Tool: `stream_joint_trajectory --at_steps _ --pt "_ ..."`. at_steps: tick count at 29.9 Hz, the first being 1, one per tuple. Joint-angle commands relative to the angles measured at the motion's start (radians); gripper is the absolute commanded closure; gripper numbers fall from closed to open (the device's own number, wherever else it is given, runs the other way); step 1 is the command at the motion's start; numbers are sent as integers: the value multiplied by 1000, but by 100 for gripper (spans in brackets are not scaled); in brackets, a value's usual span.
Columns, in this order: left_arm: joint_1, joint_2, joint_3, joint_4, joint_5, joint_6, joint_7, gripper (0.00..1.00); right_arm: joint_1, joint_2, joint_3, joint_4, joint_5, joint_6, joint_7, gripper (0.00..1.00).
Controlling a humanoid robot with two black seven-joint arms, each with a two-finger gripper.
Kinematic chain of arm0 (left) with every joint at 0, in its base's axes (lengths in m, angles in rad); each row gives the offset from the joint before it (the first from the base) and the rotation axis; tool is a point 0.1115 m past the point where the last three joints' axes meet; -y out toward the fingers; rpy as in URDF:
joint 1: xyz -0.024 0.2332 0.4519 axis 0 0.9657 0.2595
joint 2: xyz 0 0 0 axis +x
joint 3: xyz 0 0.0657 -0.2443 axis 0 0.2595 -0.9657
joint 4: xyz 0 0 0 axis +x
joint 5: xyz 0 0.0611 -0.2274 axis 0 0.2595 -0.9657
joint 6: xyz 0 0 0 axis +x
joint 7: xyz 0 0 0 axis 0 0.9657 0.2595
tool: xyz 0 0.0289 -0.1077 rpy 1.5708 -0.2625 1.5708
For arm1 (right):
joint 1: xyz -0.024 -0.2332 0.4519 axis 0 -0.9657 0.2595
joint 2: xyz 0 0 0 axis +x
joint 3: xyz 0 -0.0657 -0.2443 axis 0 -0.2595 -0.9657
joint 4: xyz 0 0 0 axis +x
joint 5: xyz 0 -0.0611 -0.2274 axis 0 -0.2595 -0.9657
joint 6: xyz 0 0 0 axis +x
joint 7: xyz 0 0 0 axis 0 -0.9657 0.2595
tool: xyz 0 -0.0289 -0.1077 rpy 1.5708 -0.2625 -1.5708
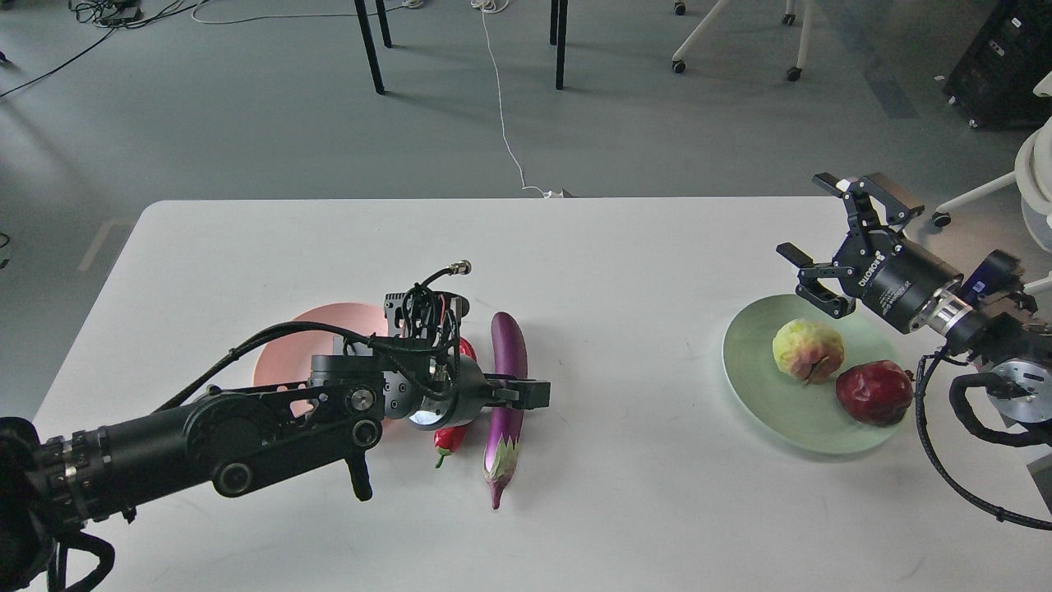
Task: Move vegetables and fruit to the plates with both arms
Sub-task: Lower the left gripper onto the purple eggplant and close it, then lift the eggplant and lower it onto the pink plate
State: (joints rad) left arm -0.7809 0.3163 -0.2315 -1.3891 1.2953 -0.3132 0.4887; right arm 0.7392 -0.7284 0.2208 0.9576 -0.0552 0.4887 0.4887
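The purple eggplant [509,345] lies lengthwise on the white table [625,263], calyx toward me. The red chili [448,438] lies just left of it, mostly hidden under my left wrist. My left gripper [526,395] sits low across the eggplant's middle. Only one dark finger shows, so I cannot tell whether it grips. The pink plate [288,362] lies behind my left arm, partly hidden. The mint green plate [756,378] holds the yellow-green fruit [807,351] and the dark red fruit [874,392]. My right gripper [809,218] is open and empty above the plate's far edge.
Bare table lies between the eggplant and the green plate, and along the far edge. Chair and table legs [560,49] and a white cable [503,123] are on the floor beyond. My right arm's cable loop [937,460] hangs by the green plate.
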Motion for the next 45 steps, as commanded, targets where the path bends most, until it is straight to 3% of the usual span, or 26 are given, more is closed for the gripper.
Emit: stream_joint_trajectory --at_steps 1,6,11,19,23,26,29,37,40,45 --pt "0 0 1 2 -7 -6 0 36 -3 0 0 0 0 0 0 2" --pt "0 -5 3 1 -8 -9 0 73 -3 0 0 0 0 0 0 2" --pt "-4 -8 1 -1 -14 -9 0 84 -3 0 0 0 0 0 0 2" --pt "-37 -60 -23 -42 -59 -15 0 84 -3 0 12 0 0 0 0 2" --pt "-141 -77 -48 -93 -138 -18 0 84 -3 0 14 0 0 0 0 2" --pt "-219 -46 -67 -117 -181 -78 0 83 -3 0 14 0 0 0 0 2" --pt "-239 50 -120 -119 -180 -175 0 83 -3 0 14 1 0 0 0 2" --pt "-225 392 -115 -133 -62 -175 0 83 -3 1 15 1 -1 0 0 2" --pt "-193 481 -111 -130 -41 -175 -54 83 -3 1 15 1 -2 0 0 2" --pt "-114 564 -104 -134 -39 -175 -67 82 -4 0 14 1 -2 0 0 2"
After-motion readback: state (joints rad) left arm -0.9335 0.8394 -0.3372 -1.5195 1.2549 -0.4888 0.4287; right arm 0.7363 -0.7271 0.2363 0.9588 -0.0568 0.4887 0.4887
